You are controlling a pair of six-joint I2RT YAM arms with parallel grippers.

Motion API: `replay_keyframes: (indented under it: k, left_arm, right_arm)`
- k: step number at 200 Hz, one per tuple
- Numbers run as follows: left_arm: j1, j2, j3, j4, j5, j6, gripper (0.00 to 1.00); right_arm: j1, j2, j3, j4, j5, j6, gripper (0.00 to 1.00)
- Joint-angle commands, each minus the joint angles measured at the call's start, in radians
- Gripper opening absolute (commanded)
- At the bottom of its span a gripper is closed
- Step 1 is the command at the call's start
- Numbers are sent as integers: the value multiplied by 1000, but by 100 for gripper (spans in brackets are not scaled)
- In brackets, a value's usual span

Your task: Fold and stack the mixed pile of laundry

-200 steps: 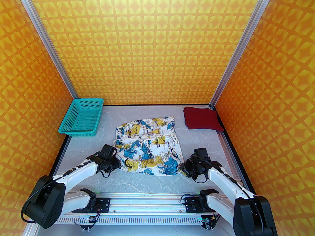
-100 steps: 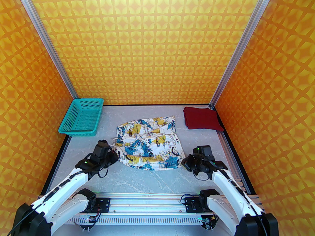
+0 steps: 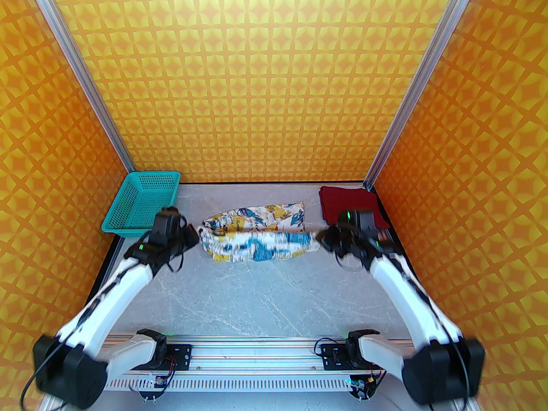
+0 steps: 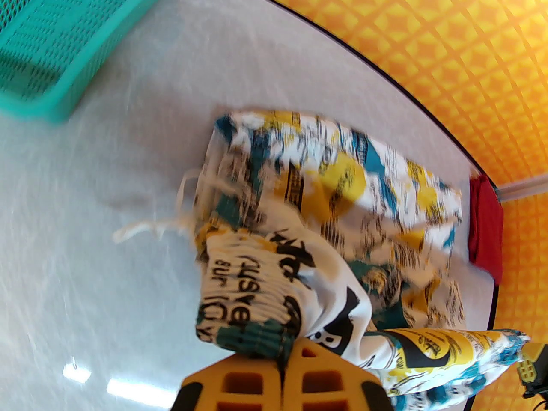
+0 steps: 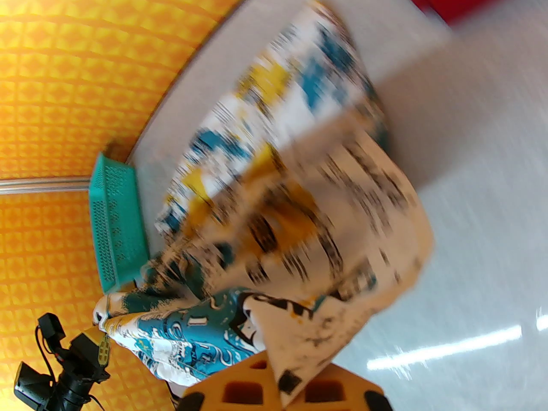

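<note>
From above, the dark red T-shirt [image 3: 342, 201] lies as a neat folded rectangle in the far right corner of the worktop [image 3: 257, 298], so I judge that half of the job done. The printed white garment [image 3: 257, 238] sits mid-worktop near the far edge, between the teal basket [image 3: 137, 204] in the far left corner and the red one. The left gripper [image 3: 195, 233] pinches its left end and the right gripper [image 3: 321, 238] its right end, holding one long edge up off the surface over the rest of the cloth (a fold in hand, not a finished one).

At the left wrist, the yellow jaws are pressed together on a bunched corner of printed fabric, and the rest lies rumpled on the worktop beyond.

At the right wrist, the jaws likewise clamp a printed corner, with the cloth draping away towards the basket.

What seems left: lay this fold down, fold the garment smaller, then stack it with the red T-shirt.
</note>
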Motion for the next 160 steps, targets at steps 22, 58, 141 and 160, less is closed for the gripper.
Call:
replay_keyframes:
  k: [22, 58, 141, 160]
  left_arm:
    - [93, 210, 133, 104, 83, 24, 0]
    - [134, 393, 241, 136, 122, 27, 0]
    - [185, 803, 519, 161, 184, 25, 37]
    - [189, 808, 545, 172, 184, 34, 53]
  right_arm:
    - [-4, 268, 248, 67, 11, -61, 0]
    - [-4, 508, 424, 66, -6, -52, 0]
    - [-6, 1017, 824, 49, -39, -69, 25]
    - [-9, 1080, 941, -18, -58, -138, 39]
